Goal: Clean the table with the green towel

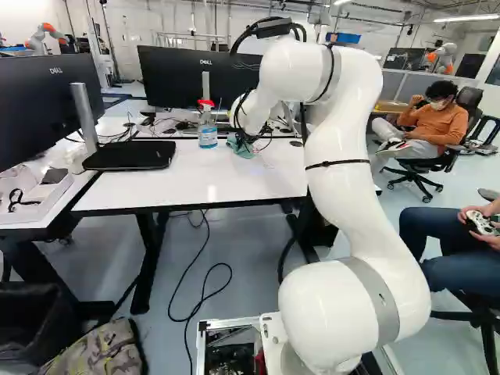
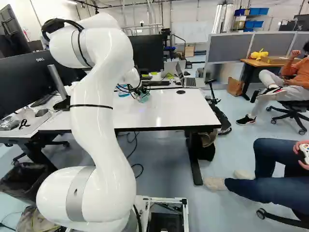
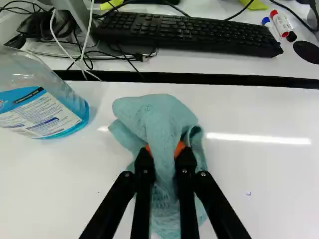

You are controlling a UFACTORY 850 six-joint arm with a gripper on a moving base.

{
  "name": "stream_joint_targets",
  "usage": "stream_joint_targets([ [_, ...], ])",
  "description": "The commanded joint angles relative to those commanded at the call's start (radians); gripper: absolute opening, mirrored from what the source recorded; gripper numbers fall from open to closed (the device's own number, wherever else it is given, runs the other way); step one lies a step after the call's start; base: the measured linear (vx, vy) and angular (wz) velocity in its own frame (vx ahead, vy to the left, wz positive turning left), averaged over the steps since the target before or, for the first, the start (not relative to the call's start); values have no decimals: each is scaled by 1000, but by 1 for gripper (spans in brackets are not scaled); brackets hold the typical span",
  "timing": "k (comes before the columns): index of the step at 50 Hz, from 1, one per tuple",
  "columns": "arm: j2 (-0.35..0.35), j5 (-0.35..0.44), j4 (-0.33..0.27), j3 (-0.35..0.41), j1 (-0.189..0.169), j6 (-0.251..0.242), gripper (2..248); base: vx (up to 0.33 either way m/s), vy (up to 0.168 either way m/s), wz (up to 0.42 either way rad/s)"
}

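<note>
The robot's glossy white arm (image 1: 340, 191) has smooth, rounded segments. A silver-grey band (image 1: 375, 293) rings the bulky lower joint, and thin black straps (image 1: 336, 163) circle the limb. Loose black cables (image 2: 128, 88) loop about the wrist. The black gripper (image 2: 142, 93) has slender, linked fingers (image 3: 143, 199), small pale screws (image 3: 184, 171) and orange pads (image 3: 179, 148).

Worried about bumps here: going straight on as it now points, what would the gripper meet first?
Probably the white tabletop, through the green towel clamped in the gripper; how much gap remains, I can't tell.
</note>
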Motion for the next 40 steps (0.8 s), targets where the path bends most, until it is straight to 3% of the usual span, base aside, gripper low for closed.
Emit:
stream_joint_targets([
  [22,-2,5,0,-3,2,0,56,0,0,0],
  [40,-4,5,0,-6,39,0,56,0,0,0],
])
